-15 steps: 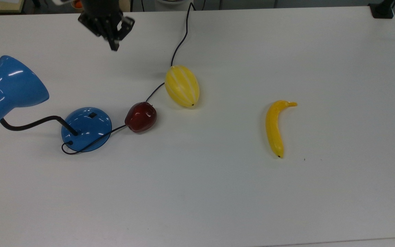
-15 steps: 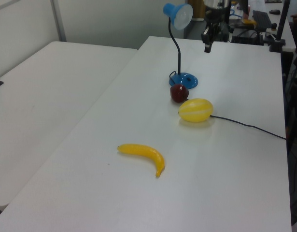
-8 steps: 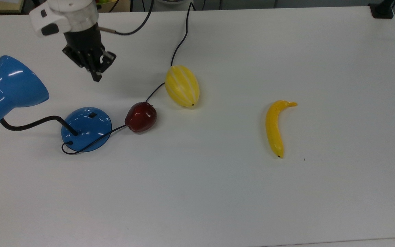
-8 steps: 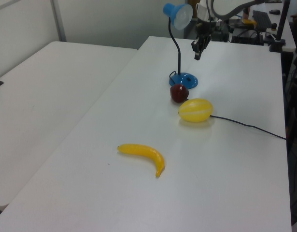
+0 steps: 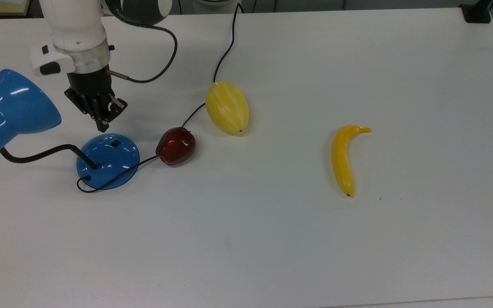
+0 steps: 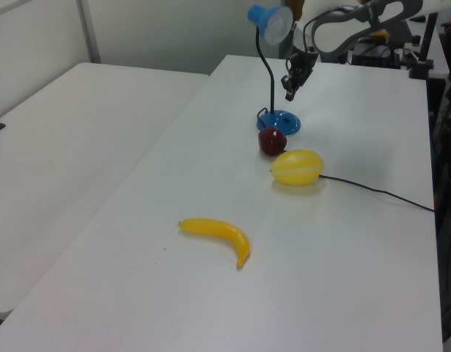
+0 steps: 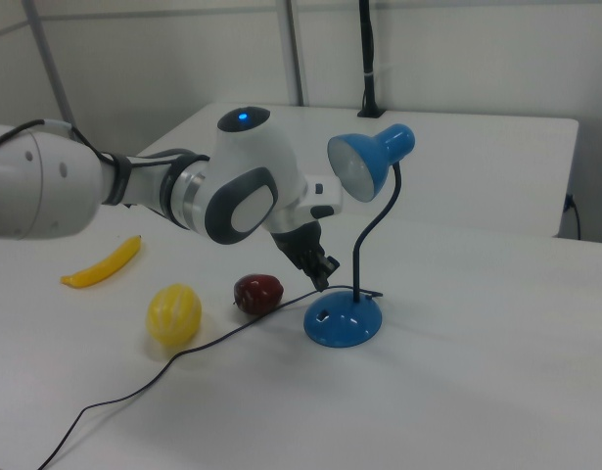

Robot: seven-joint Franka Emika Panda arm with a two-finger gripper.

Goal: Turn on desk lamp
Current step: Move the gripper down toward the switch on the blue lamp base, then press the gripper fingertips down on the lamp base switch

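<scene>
With its fingers pressed together into one poking tip, the hand [image 5: 102, 125] hangs just above the switch [image 5: 115, 143] on the lamp [image 5: 108, 159] base beneath it, the apple [image 5: 176, 145] on the counter [image 5: 272, 239] beyond.

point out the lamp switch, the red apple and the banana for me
lamp switch [image 5: 115, 143], top view, on the small black square on top of the blue base
red apple [image 5: 176, 146], top view, on the middle of its glossy skin
banana [image 5: 341, 160], top view, on the middle of its curved body
</scene>
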